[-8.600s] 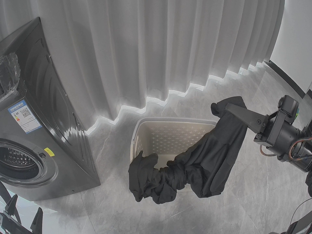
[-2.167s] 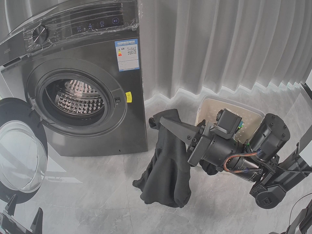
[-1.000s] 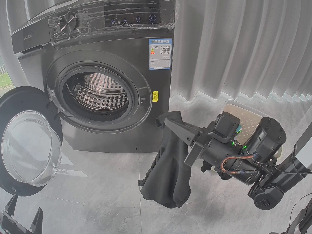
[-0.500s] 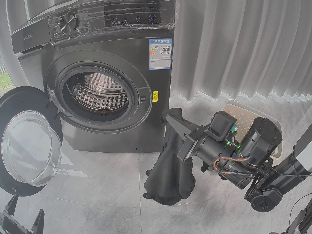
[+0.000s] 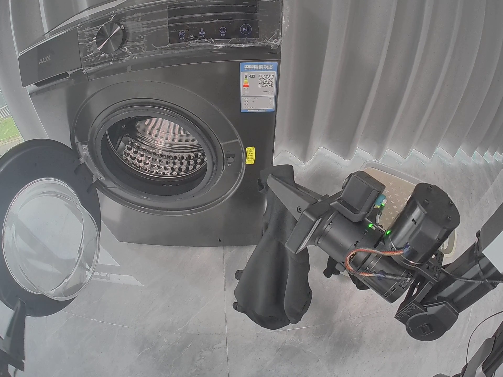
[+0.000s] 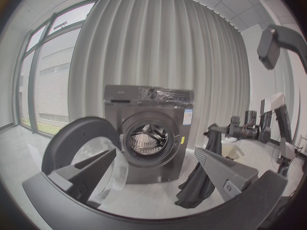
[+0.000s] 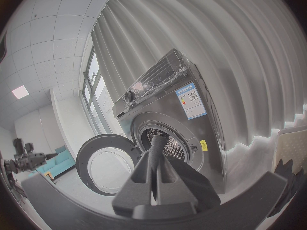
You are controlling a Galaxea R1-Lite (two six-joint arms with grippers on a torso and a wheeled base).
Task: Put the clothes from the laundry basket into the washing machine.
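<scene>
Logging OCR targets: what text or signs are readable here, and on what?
Blue-and-white label on the washing machine front: too small to read.
Yellow sticker beside the door opening: unreadable.
Control panel: icons only, no legible words.
Brand mark at the panel's left end: not quoted.

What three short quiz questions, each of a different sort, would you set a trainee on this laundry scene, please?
1. True or false: the door of the washing machine stands open.
2. What does the right gripper hold? A) a white towel B) a dark garment C) nothing
3. Fill in: the left gripper has its jaws ____, with nothing between them.
Key: 1 true; 2 B; 3 open.
</scene>
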